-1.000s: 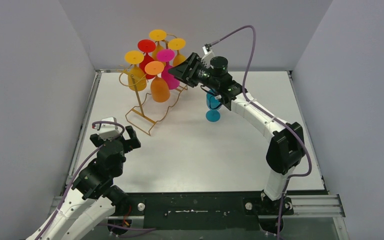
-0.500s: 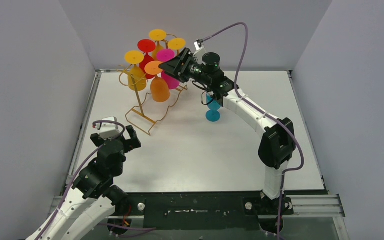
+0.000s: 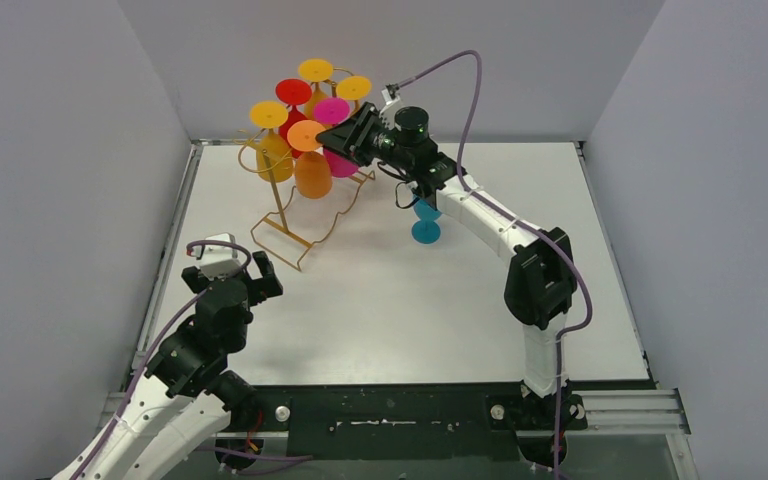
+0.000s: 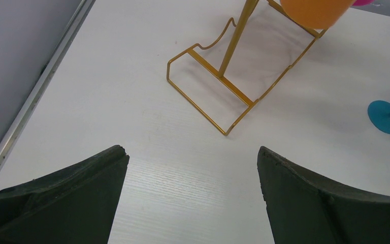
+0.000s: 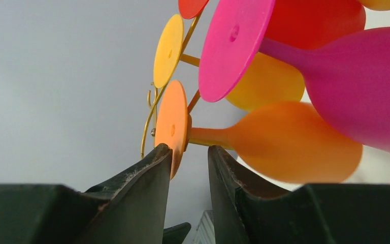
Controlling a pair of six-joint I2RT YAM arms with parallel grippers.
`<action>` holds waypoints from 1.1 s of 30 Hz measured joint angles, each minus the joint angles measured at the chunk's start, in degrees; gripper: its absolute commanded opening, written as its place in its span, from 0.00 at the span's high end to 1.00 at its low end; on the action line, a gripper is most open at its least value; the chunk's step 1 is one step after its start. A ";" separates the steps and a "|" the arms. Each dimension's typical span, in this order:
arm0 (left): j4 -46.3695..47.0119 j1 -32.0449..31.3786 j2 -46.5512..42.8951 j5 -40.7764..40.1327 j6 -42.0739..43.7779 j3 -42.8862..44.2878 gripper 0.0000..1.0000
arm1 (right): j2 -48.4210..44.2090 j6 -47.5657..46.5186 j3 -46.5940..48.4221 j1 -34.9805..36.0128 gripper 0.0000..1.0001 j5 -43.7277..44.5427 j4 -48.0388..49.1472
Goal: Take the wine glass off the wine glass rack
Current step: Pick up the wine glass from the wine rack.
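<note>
The orange wine glass (image 5: 284,140) hangs bowl-down on the wine glass rack (image 3: 282,205). Its stem is caught in the wire, so the flat foot faces me. That, I judge, is why I come at it from the foot side. A pink glass (image 5: 233,46) hangs just beside it, among several other coloured ones. My right gripper (image 5: 188,152) sits at the rim of that foot, its two fingers close together with a thin gap. The foot's edge lies against one finger and the stem crosses just above the other. Whether I truly pinch it, I cannot tell. My left gripper (image 4: 190,162) hangs spread wide above the table (image 4: 132,152) near the rack's base, holding nothing.
</note>
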 measured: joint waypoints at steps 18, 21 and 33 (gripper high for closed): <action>0.39 0.52 0.98 0.68 0.02 -0.07 0.03 | 0.02 1.07 1.14 0.00 0.94 0.00 0.09; 0.39 0.66 1.03 0.72 0.02 -0.09 0.03 | 0.00 1.51 1.14 0.00 0.94 -0.15 0.44; 0.42 1.07 1.42 1.51 0.04 -0.09 0.03 | -0.48 4.98 -1.29 -0.07 1.00 -1.09 3.67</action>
